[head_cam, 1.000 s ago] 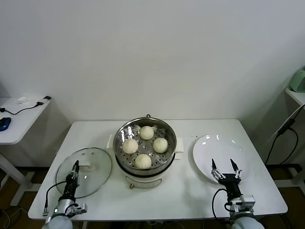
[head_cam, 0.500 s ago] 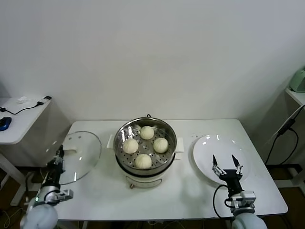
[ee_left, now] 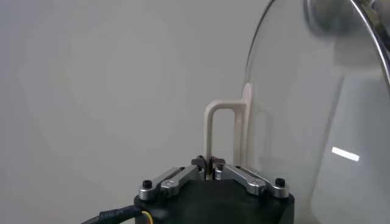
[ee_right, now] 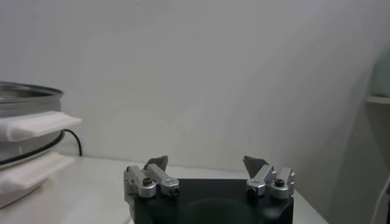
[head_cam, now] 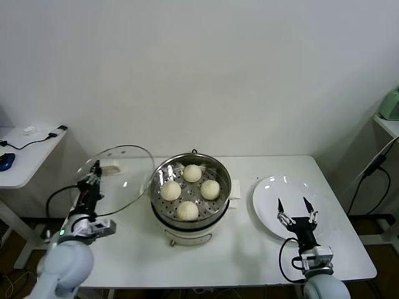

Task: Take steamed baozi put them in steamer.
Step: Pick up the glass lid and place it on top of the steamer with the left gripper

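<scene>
a: holding the glass lid (head_cam: 116, 169) by its white handle (ee_left: 224, 137), the left gripper (head_cam: 95, 169) has its jaws pinched tight on the handle's loop, as the left wrist view shows. the lid hangs tilted up off the table (head_cam: 249, 255), just to the left of the steamer (head_cam: 191, 193).

b: and the other one?

a: the right gripper (head_cam: 295, 210) sits low at the front right, over the near edge of the white plate (head_cam: 274, 187). its jaws are spread wide and there's nothing between them. the plate looks bare.

b: so where are the buns?

a: all four steamed baozi (head_cam: 187, 210) are on the perforated tray inside the steamer, spaced apart in a rough diamond. none on the plate or the table.

b: then the loading part is done?

a: that's my reading. going by how things lie, the step in hand is covering the pot, though the task sentence only speaks of putting the buns in.

b: what does the next move need?

a: i'd say the lid has to travel right until it's centred over the steel rim, and level out from its tilt before it goes down. if it comes down askew, the edge could catch the rim or a side handle. the buns sit below the rim, so they look safe from it.

b: and the right arm?

a: it seems to be just waiting, well apart from the pot.
</scene>
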Available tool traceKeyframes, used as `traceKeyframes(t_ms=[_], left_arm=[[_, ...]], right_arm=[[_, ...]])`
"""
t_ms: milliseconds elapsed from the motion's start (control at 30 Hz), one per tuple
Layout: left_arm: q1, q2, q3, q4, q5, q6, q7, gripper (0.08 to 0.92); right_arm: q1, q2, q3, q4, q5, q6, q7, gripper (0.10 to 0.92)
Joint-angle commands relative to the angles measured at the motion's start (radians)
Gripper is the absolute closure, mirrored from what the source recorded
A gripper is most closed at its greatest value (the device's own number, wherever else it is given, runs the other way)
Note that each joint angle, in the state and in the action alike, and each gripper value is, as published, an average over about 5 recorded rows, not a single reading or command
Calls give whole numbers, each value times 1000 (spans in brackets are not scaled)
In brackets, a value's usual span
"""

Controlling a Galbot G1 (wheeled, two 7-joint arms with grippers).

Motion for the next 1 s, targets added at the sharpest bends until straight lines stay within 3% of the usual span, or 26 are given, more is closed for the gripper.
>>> traceKeyframes(t_ms=[33,233,467,733,1000], left_arm=[[-55,-34,171,-174,140,156,135,862],[-117,-156,365,-145,300,209,173,862],[-175,-289,490,-54,423,233,194,862],[-212,-392,553,76,509,238,165,862],[-228,-438,573,157,552,240,149,862]], right_arm=[[3,2,-4,-20,-28,37,-14,202],[2,1,-3,-50,-26,54,-18,203],[-4,3,-1,-70,-16,76,-18,203],[-13,11,8,-82,-3,97,-15,203],[-20,35,23,-74,5,103,-15,202]])
